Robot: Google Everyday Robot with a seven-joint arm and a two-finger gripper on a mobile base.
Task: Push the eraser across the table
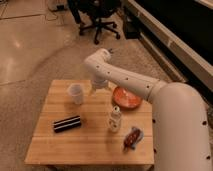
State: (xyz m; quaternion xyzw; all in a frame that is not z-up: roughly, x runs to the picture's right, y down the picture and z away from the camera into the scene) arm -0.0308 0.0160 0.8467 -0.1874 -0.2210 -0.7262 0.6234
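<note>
Camera view: your gripper (95,89) hangs beside the white cup (75,93); I cannot tell its grip state. Meet the eraser (67,123) broadside and push level across the table (90,147).

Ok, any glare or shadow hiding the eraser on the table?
Camera view: glare only on the floor, upper left; the eraser is evenly lit on the table; the gripper hangs beside the cup, no shadow on the eraser.

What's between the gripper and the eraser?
Bare table, in the camera view. The gripper hangs at the far side next to the white cup, which stands just beside the line to the eraser.
</note>
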